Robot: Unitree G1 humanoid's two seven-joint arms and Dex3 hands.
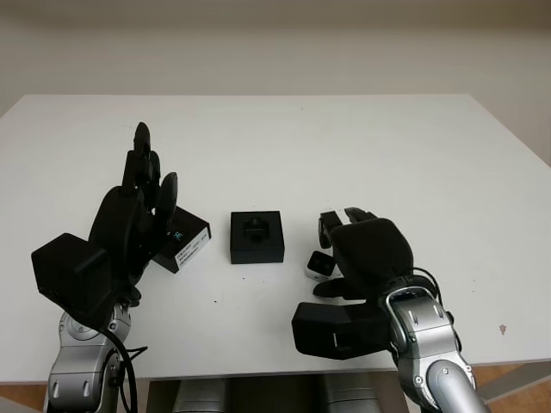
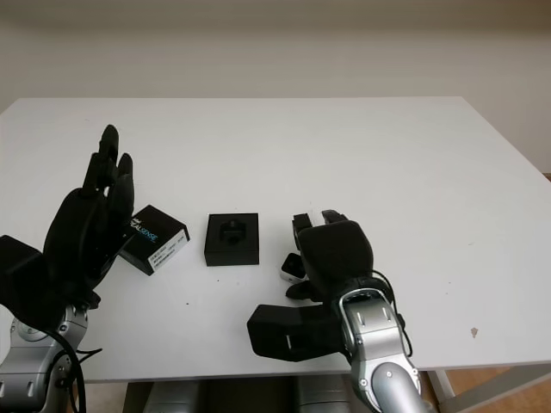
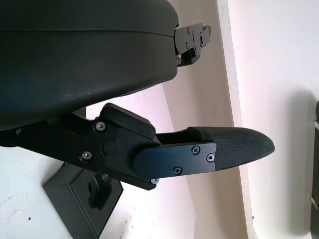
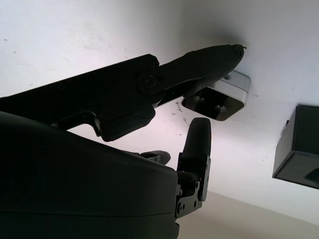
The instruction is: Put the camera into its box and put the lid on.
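Right wrist view gives us the key relation: camera [image 4: 224,97], small, silver-edged with a dark face, sits on the desk [image 1: 387,155] right at the tips of the right hand [image 1: 366,249] fingers [image 4: 199,64]; one finger lies over it, another comes up from beneath, but we can't tell whether they actually pinch it, so grasp unconfirmed; head views put the camera just beside that hand, on its inner side, toward the box.

Box [image 1: 256,237], black, open, with a moulded insert, lies just beside the camera toward the robot's left, between the two hands; right hand is clearly the nearer one for the pick, and we judge the carry is a short sideways move to the left.

Lid [image 1: 182,238], black with a white label, lies flat beside the box on the left; left hand [image 1: 138,211] hovers raised next to it, open, holding nothing.

Surface: plain white desk, matte, a few small specks; pale wall behind.
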